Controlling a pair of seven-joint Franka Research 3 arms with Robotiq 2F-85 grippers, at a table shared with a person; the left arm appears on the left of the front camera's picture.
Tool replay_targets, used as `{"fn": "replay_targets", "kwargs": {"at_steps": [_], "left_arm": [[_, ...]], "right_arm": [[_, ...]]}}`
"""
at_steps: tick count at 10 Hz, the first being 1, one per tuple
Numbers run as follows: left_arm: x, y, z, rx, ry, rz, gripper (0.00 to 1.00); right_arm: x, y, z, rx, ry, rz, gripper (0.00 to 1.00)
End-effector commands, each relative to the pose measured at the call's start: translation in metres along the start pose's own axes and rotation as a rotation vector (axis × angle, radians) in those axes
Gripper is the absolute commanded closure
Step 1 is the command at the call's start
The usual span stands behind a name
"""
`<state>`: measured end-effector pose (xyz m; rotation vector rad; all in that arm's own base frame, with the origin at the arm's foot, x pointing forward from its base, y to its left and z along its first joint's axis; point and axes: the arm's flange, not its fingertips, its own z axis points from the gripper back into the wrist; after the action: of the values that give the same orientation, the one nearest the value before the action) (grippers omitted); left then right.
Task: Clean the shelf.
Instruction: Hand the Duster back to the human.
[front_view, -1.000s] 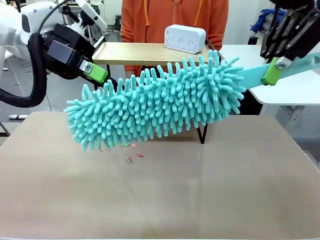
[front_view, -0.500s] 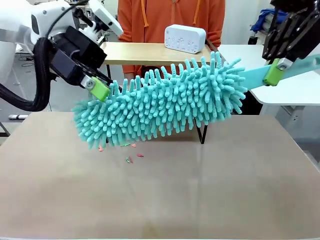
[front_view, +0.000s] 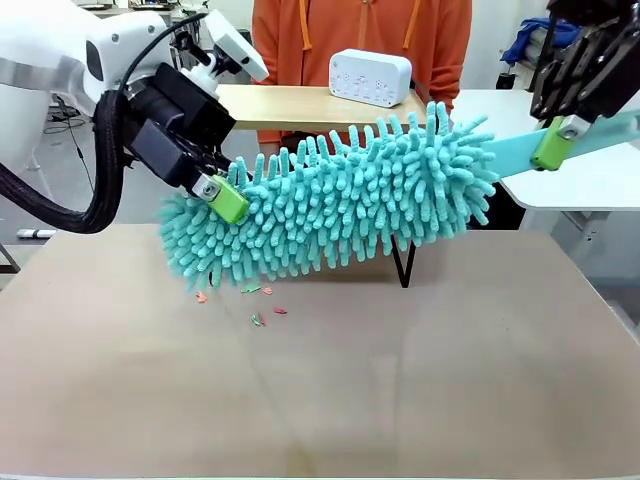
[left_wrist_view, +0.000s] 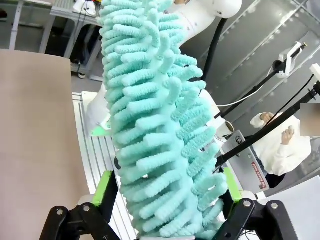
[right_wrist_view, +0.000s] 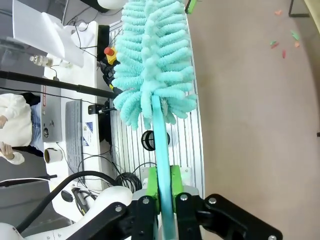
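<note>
**Both sets of fingers on the duster, shelf behind it**

The shelf (front_view: 300, 105) stands at the far side of the brown desk (front_view: 400, 380), behind a turquoise duster (front_view: 340, 200) that hangs in the air across the front view and hides most of it. The top board shows as pale, smooth wood with a thin dark edge; one slim black leg comes down to the desk below the duster's right half. Both grippers are in front of the shelf, apart from it, neither touching it.

The left gripper (left_wrist_view: 165, 220) has its green-padded fingers (left_wrist_view: 103, 187) one on each side of the duster's free end. In the left wrist view the soft strands bulge between the pads and press against them, so the fingers are closed in on the duster head. The right gripper (right_wrist_view: 162, 190) has its fingers pinched tight on the duster's flat, pale blue handle (right_wrist_view: 161, 145), which runs straight out from between the green pads to the fluffy head.

The duster head is a long, fat roll of chenille-like nubs, soft and shaggy, tilted with its right end higher. A white, rounded box (front_view: 370, 76) with small dots on its face sits on the shelf's top board. A few small red and green scraps (front_view: 262, 305) lie on the matte desk below the duster's left end. A person in an orange top (front_view: 360, 30) stands behind the shelf.
</note>
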<state>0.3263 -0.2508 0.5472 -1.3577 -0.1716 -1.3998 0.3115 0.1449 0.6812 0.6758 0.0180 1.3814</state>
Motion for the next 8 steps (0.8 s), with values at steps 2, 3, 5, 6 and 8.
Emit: {"fn": "replay_targets", "kwargs": {"at_steps": [2, 3, 5, 6, 8], "left_arm": [[-0.0074, -0.0027, -0.0043, 0.058, 0.015, -0.048, 0.59], [-0.0072, -0.0031, -0.0051, 0.052, 0.012, -0.046, 1.00], [-0.0072, -0.0034, -0.0056, 0.052, 0.003, -0.050, 1.00], [-0.0071, -0.0034, -0.0058, 0.050, -0.003, -0.052, 0.86], [-0.0072, -0.0028, -0.0054, 0.034, -0.006, -0.046, 1.00]], "right_arm": [[-0.0045, 0.0000, 0.0003, 0.012, -0.018, 0.020, 0.88], [-0.0053, 0.0003, 0.0000, 0.013, -0.020, 0.022, 0.88], [-0.0056, 0.0014, -0.0005, 0.011, -0.019, 0.024, 0.88], [-0.0062, 0.0013, -0.0008, 0.011, -0.023, 0.023, 0.88], [-0.0081, 0.0002, -0.0018, 0.014, -0.030, 0.020, 0.88]]}}
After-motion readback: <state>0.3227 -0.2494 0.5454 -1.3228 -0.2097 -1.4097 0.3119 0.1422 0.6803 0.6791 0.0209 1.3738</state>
